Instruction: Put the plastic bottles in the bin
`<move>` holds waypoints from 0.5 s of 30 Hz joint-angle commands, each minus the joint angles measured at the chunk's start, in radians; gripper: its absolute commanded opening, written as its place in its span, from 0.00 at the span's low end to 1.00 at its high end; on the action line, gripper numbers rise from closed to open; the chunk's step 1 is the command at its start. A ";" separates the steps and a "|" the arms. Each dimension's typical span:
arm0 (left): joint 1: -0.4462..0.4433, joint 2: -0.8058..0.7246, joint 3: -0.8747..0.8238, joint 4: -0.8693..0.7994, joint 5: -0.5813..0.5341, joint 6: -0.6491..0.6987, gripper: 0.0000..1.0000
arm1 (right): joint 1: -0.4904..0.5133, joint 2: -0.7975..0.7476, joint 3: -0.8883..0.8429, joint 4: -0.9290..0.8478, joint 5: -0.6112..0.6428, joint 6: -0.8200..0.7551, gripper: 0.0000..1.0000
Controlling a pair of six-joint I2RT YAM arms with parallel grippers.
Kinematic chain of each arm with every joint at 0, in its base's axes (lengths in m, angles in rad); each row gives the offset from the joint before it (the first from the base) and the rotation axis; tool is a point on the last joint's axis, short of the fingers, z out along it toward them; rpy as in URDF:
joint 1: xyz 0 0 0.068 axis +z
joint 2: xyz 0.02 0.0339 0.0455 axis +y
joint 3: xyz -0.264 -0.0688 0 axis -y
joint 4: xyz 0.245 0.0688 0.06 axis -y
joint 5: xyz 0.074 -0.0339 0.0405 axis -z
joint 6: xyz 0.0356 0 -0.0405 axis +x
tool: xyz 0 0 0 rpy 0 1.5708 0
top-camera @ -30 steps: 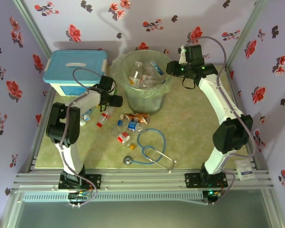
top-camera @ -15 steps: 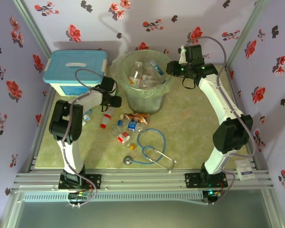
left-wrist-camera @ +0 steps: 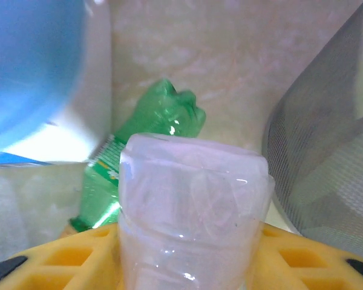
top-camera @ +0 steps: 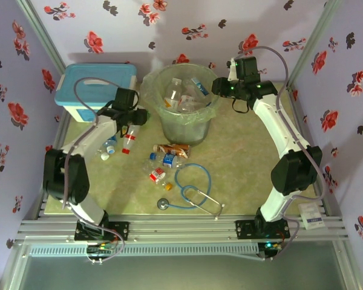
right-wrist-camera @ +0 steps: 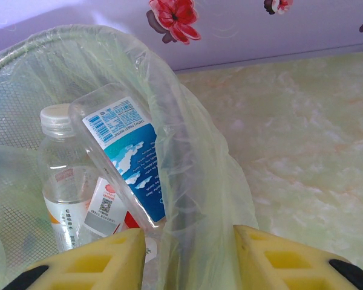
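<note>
Clamping done: my left jaws now pinch a clear bottle (left-wrist-camera: pixel 193 199), lifted off the surface (top-camera: pixel 242 163), bin (top-camera: pixel 180 130) next; right jaws straddle its rim, can't tell if gripping.

No legible text; illegibly fine print on the blue-labelled bottle (right-wrist-camera: pixel 128 158).

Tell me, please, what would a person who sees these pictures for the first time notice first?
Probably the bin at the back centre of the table, already holding several bottles. Next, the left gripper beside it, closed on a clear bottle with a red cap, and the blue stethoscope lying just in front of the loose bottles.
</note>
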 commanded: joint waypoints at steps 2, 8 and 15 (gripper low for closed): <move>0.008 -0.100 0.053 -0.081 -0.128 -0.043 0.49 | -0.007 -0.004 0.012 0.008 -0.010 0.019 0.42; -0.016 -0.253 0.138 0.090 -0.148 -0.108 0.42 | -0.007 0.007 0.020 0.007 -0.011 0.020 0.42; -0.151 -0.229 0.290 0.320 -0.149 -0.099 0.35 | -0.007 0.020 0.026 0.007 -0.012 0.023 0.42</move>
